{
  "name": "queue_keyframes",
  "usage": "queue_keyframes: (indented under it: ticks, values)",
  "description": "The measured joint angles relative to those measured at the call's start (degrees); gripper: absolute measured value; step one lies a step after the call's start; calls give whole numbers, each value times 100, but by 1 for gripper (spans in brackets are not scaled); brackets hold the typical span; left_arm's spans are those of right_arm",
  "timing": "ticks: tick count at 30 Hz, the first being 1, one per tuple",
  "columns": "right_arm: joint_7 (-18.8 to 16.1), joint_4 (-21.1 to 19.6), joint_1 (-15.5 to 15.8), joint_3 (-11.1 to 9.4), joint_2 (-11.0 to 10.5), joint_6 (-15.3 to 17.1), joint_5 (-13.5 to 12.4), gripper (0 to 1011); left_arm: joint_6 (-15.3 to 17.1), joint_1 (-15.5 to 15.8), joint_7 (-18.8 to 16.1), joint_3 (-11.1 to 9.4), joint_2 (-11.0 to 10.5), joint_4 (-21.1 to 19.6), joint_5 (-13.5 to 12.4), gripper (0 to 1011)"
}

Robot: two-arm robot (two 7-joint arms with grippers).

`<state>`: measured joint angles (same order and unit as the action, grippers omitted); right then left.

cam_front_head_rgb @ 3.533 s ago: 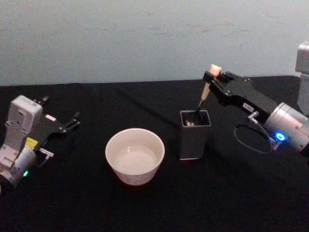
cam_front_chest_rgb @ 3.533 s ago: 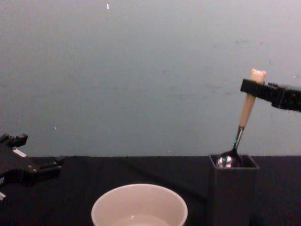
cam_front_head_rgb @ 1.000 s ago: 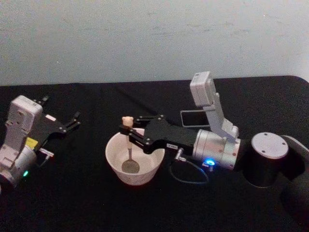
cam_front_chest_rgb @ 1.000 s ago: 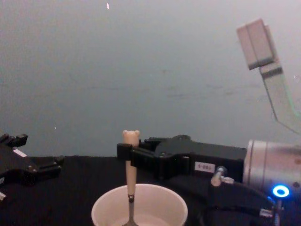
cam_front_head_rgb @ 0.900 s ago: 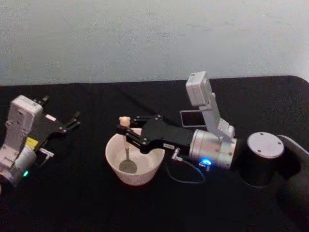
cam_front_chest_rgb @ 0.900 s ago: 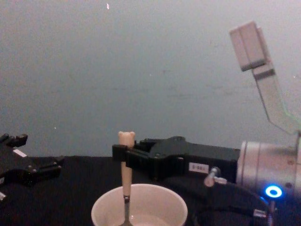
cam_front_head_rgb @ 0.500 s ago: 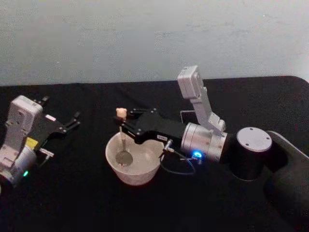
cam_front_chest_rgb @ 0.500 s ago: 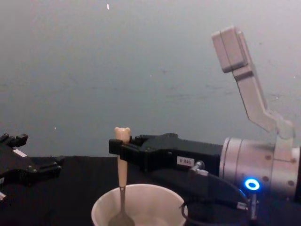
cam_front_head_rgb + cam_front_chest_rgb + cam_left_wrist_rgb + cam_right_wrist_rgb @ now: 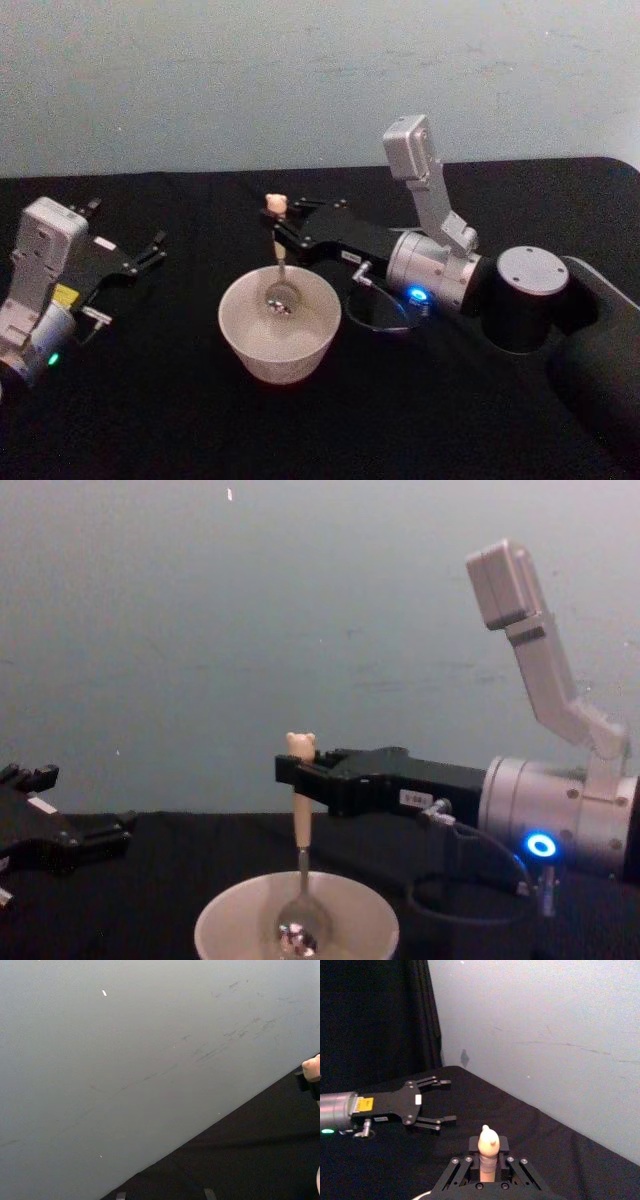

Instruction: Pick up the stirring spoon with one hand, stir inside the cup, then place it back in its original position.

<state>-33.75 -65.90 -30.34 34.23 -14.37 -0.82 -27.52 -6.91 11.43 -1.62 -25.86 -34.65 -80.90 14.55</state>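
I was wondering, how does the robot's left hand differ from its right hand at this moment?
The left hand is open and empty; the right hand is shut on the beige handle of the stirring spoon. The left hand is off at the left side of the table, while the right hand reaches over the cup, holding the spoon's bowl inside it. Both are black, two-fingered hands.

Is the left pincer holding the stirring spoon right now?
No, the right pincer is shut on the stirring spoon over the cup, while the left pincer sits open and empty at the left.
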Motion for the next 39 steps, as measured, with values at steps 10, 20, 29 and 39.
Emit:
queue_keyframes:
  ticks: [10,20,29,39]
  values:
    - [-15,-439,274,-163,-295,66,41,211,0,0,0,0,0,0,0,1001]
    - [-121,-1147,697,-213,-649,295,-151,211,0,0,0,0,0,0,0,1001]
    - [-217,-1495,885,-91,-815,414,-276,211,0,0,0,0,0,0,0,1001]
    - [-209,-1354,745,129,-647,431,-243,211,0,0,0,0,0,0,0,1001]
